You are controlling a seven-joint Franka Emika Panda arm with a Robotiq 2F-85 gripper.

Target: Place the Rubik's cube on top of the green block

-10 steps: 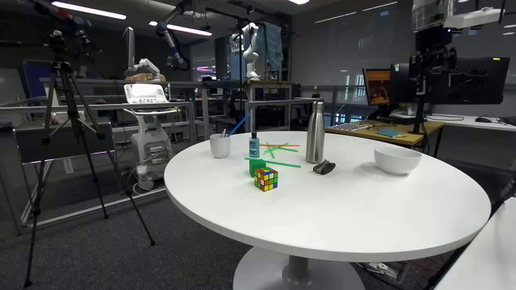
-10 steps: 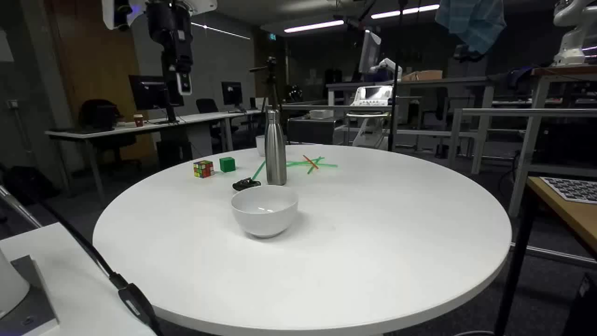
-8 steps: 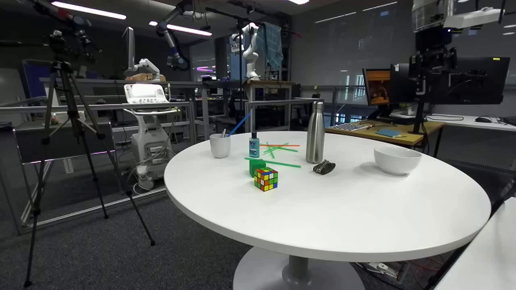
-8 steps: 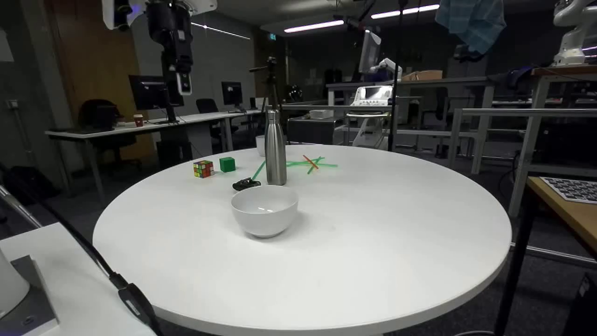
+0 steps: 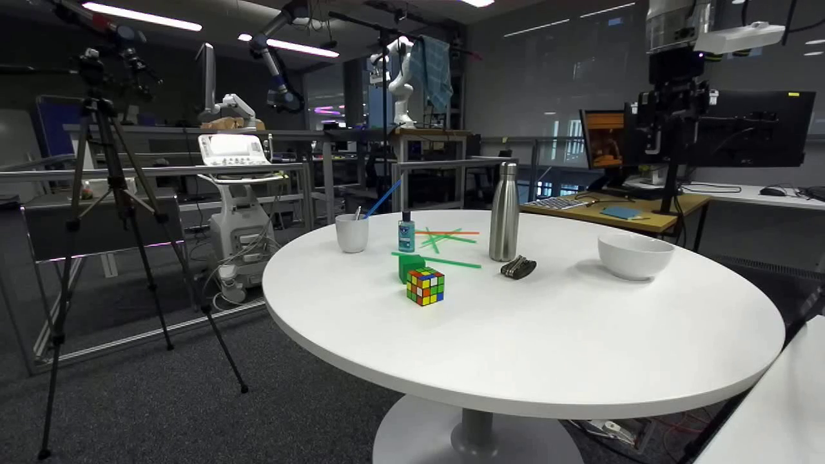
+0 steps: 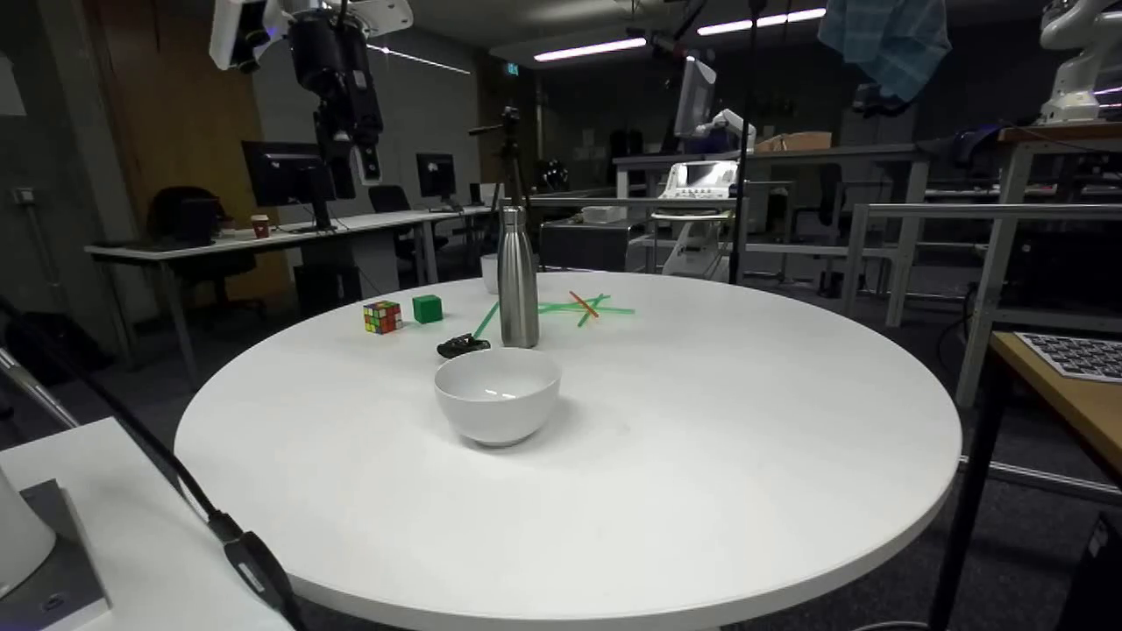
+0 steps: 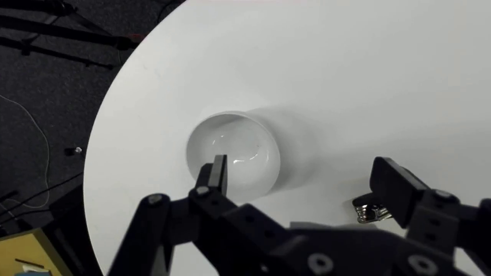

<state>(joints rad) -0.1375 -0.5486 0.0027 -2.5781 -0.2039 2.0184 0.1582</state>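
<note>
The Rubik's cube (image 5: 425,287) sits on the round white table in both exterior views, multicoloured, beside the plain green block (image 5: 405,267). In an exterior view the cube partly covers the block. In an exterior view the cube (image 6: 383,317) and the green block (image 6: 427,308) stand apart with a small gap. My gripper (image 6: 358,171) hangs high above the table, well away from both. In the wrist view the gripper (image 7: 300,159) is open and empty, its fingers wide apart over the bowl and multi-tool. The cube and block are out of the wrist view.
A white bowl (image 7: 238,153), a black folding multi-tool (image 5: 519,267) and a tall steel bottle (image 5: 504,212) stand on the table (image 5: 548,348). A white cup (image 5: 352,233), a small blue bottle (image 5: 406,235) and several thin sticks (image 5: 445,260) lie beyond the block.
The arm and gripper have shifted a little, leftward in an exterior view and rightward in an exterior view, with a slight tilt. The cube, block and other table objects have not moved.
</note>
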